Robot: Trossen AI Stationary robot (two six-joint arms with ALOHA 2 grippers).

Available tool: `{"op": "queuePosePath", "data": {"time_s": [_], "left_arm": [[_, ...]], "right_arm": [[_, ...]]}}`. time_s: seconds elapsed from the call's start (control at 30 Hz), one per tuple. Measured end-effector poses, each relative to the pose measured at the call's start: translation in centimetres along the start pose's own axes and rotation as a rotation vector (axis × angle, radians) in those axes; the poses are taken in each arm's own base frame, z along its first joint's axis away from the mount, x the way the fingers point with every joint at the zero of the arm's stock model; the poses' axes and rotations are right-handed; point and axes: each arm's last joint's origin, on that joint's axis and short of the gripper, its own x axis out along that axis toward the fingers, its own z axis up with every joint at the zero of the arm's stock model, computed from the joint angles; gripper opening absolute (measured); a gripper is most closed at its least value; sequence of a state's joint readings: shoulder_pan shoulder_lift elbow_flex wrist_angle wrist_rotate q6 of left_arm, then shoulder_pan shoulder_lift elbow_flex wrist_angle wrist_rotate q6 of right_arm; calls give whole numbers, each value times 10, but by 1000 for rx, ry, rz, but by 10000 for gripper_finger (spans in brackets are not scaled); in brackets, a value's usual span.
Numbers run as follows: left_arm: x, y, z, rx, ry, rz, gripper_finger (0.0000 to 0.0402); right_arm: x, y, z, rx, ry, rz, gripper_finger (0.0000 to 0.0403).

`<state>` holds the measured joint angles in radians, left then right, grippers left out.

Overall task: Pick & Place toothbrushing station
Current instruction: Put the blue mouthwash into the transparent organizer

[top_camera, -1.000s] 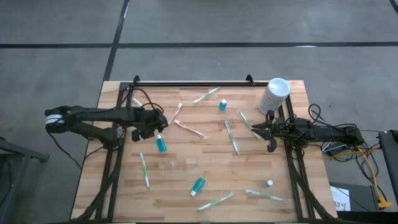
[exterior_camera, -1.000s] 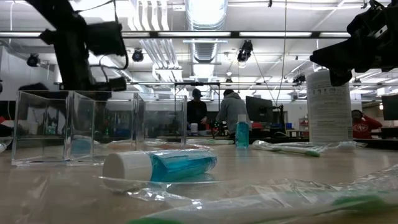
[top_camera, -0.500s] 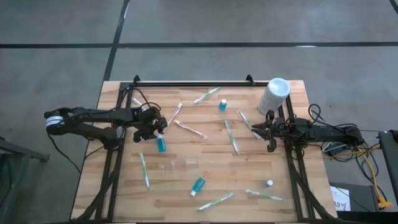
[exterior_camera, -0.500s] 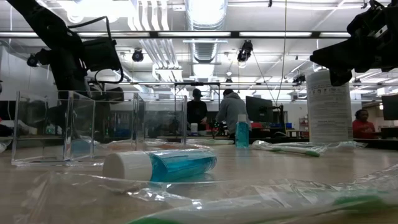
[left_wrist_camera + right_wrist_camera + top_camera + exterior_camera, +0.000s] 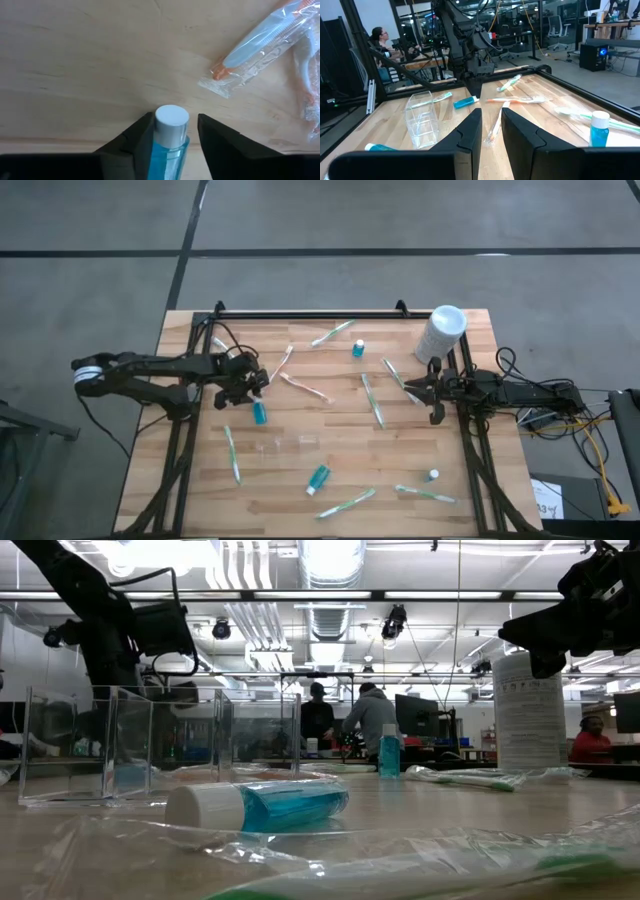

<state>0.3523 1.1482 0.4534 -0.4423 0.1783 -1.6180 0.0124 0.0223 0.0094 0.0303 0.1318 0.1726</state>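
Here the left hand (image 5: pixel 172 137), near the table's (image 5: pixel 300 470) left edge, has its fingers astride a blue white-capped tube (image 5: pixel 169 137), not clearly clamped. A second such tube (image 5: pixel 318 478) lies near the front edge. The right hand (image 5: pixel 418 392), fingers narrowly parted and empty, waits by the right edge.

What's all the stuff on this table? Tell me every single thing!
table: one, wooden, under both arms
toothbrushes: about eight, wrapped, six green and two orange, scattered
bottles: three, blue, two lying, one standing at the back
tiny bottle: one, white cap, front right
canister: one, white, back right corner
box: one, clear, middle of the table
people: a few, far behind the table
left gripper: dark, jaws around a lying bottle
right gripper: dark, jaws slightly apart, empty, near the canister
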Motion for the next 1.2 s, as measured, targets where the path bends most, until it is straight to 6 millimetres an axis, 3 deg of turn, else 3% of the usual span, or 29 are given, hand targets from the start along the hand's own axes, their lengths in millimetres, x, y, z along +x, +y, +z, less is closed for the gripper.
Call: {"op": "queuePosePath", "data": {"time_s": [0.33,0.67,1.2], "left_arm": [[3,-1,0,-3,13,12,97],[1,-4,1,66,-47,-16,97],[-17,-31,-5,261,-158,-107,95]], "right_arm": [[0,0,0,0,0,0,68],[0,0,0,0,0,0,68],[0,0,0,0,0,0,68]]}}
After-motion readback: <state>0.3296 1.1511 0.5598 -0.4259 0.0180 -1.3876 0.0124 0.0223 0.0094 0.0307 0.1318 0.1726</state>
